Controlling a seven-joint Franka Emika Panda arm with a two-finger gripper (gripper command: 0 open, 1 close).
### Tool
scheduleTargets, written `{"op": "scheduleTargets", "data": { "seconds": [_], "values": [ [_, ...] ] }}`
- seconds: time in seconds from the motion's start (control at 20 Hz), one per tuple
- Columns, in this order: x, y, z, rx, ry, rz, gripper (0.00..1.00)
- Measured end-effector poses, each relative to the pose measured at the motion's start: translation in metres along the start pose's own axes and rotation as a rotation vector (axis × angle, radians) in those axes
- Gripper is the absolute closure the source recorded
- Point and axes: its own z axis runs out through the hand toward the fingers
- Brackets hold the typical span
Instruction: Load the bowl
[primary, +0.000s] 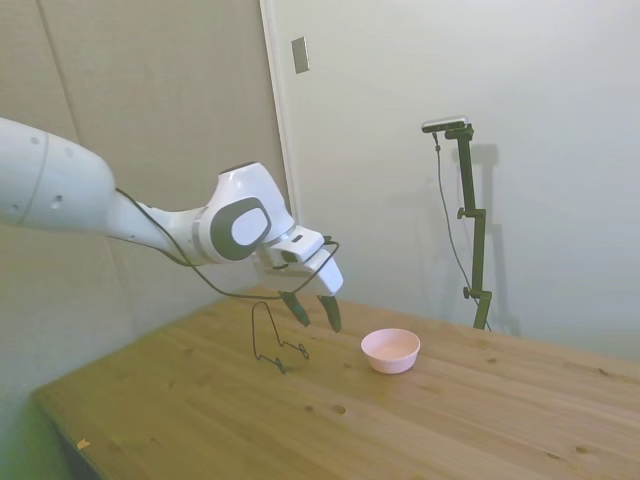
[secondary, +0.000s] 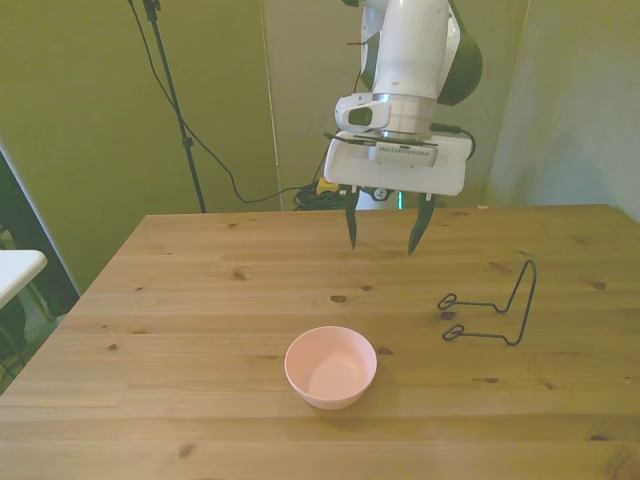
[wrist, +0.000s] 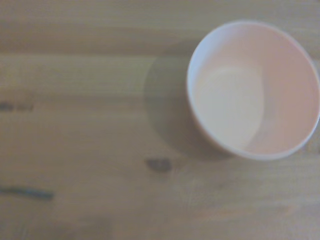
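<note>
Hand (secondary: 381, 238) up in the air, fingers wide apart, holding nothing. Small round pale pink plastic bowl (secondary: 331, 366) beside wire rack on wooden table (secondary: 200, 300), empty. Probably light, stiff, slippery; best pinched at the rim.

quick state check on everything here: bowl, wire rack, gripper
bowl: upright on the table, empty, nothing touching it.
wire rack: standing on the table to the front view's right of the bowl, nothing loaded on it.
gripper: in the air above the table, fingers open, holding nothing, clear of both bowl and rack.
</note>
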Motion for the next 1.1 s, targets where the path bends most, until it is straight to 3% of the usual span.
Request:
{"op": "scheduleTargets", "data": {
  "seconds": [0.3,0.8,0.85,1.1],
  "values": [
    [0.027,-0.037,0.043,0.015,0.021,0.032,0.0],
    [0.037,-0.054,0.105,-0.024,0.016,0.067,0.0],
    [0.037,-0.055,0.109,-0.03,0.016,0.068,1.0],
    [0.04,-0.049,0.125,-0.051,0.01,0.082,1.0]
  ]
}}
